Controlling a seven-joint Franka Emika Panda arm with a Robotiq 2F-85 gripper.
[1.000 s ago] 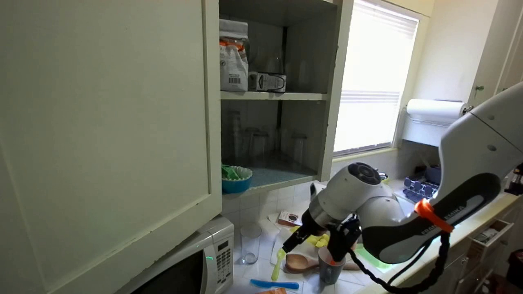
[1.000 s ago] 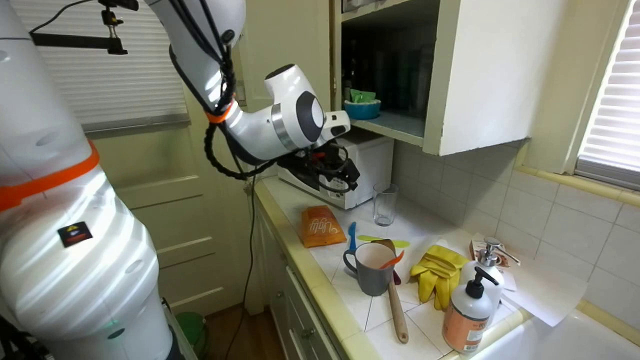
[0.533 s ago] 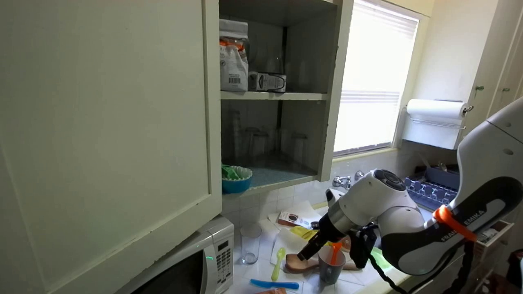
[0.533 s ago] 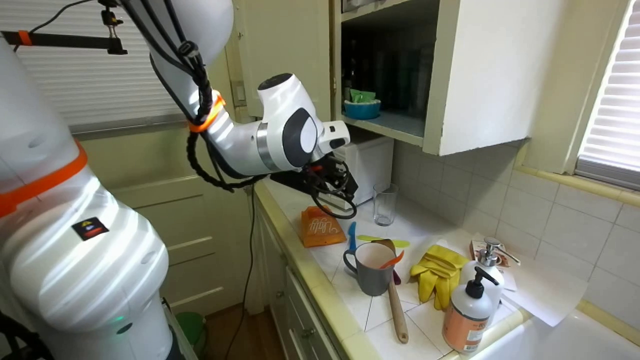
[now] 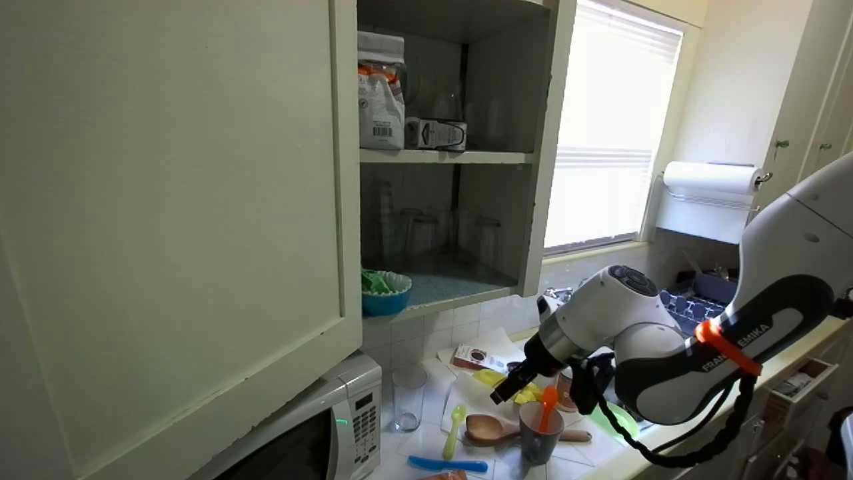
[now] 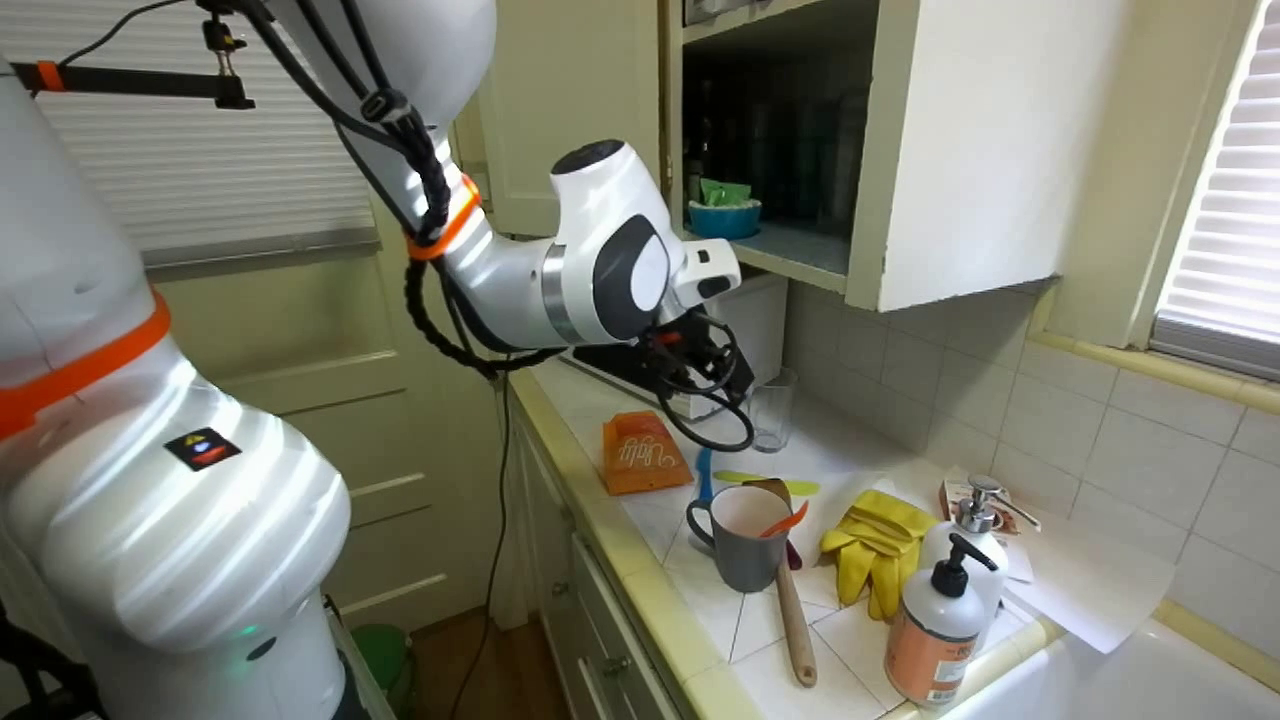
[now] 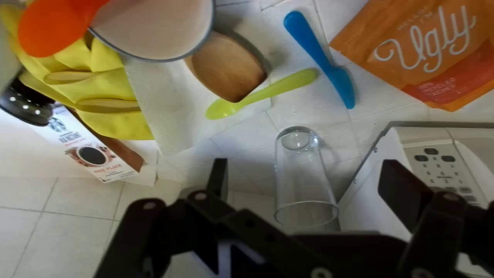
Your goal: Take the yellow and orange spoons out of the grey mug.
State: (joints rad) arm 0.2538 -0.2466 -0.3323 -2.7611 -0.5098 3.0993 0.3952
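Note:
The grey mug (image 5: 538, 443) stands upright on the counter in both exterior views (image 6: 748, 556). The orange spoon (image 5: 549, 404) stands in it, leaning on the rim, its bowl end up; it also shows in the wrist view (image 7: 52, 27), partly cut by the frame edge. The yellow spoon (image 5: 453, 432) lies flat on the counter outside the mug, beside the wooden spoon; it shows yellow-green in the wrist view (image 7: 266, 92). My gripper (image 7: 305, 173) is open and empty above the counter, beside and apart from the mug in an exterior view (image 5: 504, 392).
A clear glass (image 7: 305, 177) stands beyond the fingers near the white microwave (image 5: 346, 413). A wooden spoon (image 5: 490, 430) lies behind the mug. A blue utensil (image 5: 448, 464), orange bag (image 6: 642, 452), yellow gloves (image 6: 875, 545) and soap bottles (image 6: 935, 630) surround it. An open cabinet (image 5: 446, 158) hangs above.
My gripper has moved back from above the yellow spoon, then shifted toward the sink side. The arm no longer covers the orange spoon. Mug and spoons have not moved.

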